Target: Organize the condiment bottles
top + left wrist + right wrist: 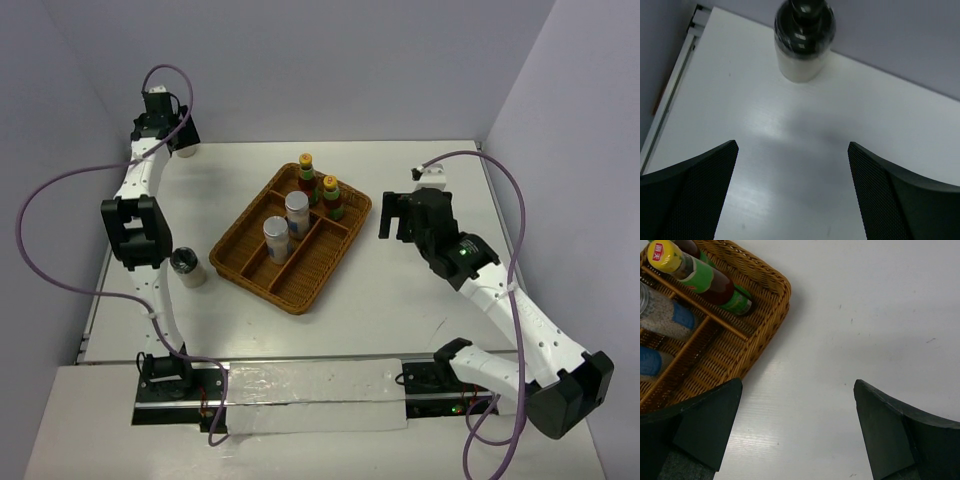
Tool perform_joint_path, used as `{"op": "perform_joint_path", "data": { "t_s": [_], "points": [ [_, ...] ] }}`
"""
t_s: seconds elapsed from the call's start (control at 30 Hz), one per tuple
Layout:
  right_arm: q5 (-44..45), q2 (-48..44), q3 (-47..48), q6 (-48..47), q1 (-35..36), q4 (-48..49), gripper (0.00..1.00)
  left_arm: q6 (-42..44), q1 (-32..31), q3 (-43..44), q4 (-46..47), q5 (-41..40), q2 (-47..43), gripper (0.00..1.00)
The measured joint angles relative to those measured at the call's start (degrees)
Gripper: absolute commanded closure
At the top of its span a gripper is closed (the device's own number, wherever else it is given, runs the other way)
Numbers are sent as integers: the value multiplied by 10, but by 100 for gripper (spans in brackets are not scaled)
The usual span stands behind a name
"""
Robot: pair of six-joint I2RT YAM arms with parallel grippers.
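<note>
The left gripper (792,150) and right gripper (798,390) were wide open and empty, and the black-capped bottle (802,40) stood upright ahead of the left one.

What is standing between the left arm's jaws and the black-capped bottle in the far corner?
Nothing visible. The left arm's jaws stand open and empty, and only white table lies between them and the black-capped bottle, which stands upright ahead of them.

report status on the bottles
Left hand open, facing black-capped cream bottle, path clear. Right hand open beside wicker tray. Red sauce bottles, shakers trayed; second cream bottle out.
</note>
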Motion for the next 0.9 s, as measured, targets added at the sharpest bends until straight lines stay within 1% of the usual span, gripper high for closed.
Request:
{"op": "perform_joint_path", "data": {
  "t_s": [0.1, 0.23, 0.33, 0.63, 0.9],
  "points": [
    [-2, 12, 1, 0, -8, 0, 0, 4, 23, 50, 14, 32, 52, 0],
    [-5, 33, 6, 0, -12, 1, 0, 8, 40, 57, 37, 61, 82, 0],
    [-7, 51, 14, 0, -14, 1, 0, 14, 38, 57, 60, 73, 97, 0],
    [-16, 90, 32, 0, -14, 4, 0, 31, 31, 92, 138, 78, 148, 0],
    [-19, 99, 34, 0, -15, 4, 0, 56, 31, 105, 183, 67, 177, 0]
  ]
}}
